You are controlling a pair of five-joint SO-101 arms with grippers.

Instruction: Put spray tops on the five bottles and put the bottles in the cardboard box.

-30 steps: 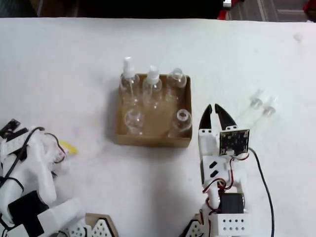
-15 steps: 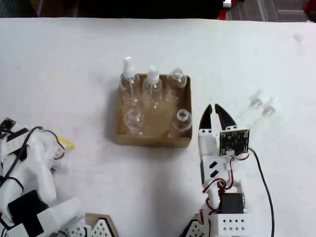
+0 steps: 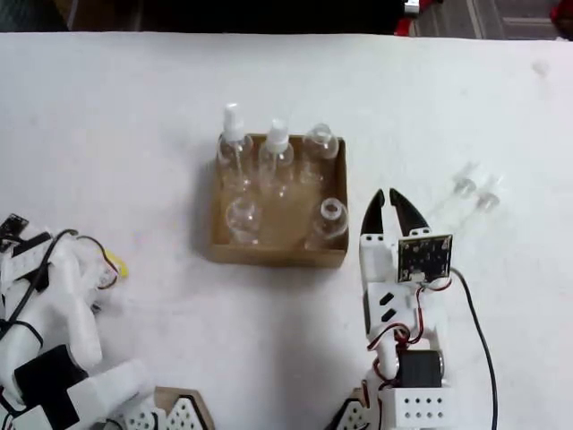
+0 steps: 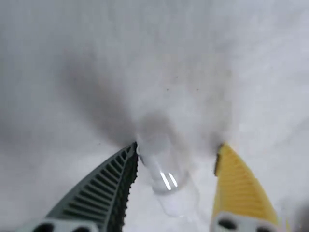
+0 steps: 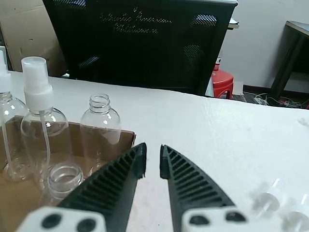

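The cardboard box sits mid-table with five clear bottles standing in it. Two back bottles carry white spray tops. The back right bottle and both front bottles have bare necks. Two loose spray tops lie right of the box. My right gripper rests between box and tops, fingers almost together, holding nothing. My left gripper is low over the table at the near left, open around a clear spray top that touches the grey finger.
The left arm's body fills the near left corner, and the right arm's base stands at the near edge. A black chair stands beyond the table's far edge. Bare white table surrounds the box.
The left gripper's yellow finger has drawn back a little toward its arm. The right arm, the box and the bottles have not moved.
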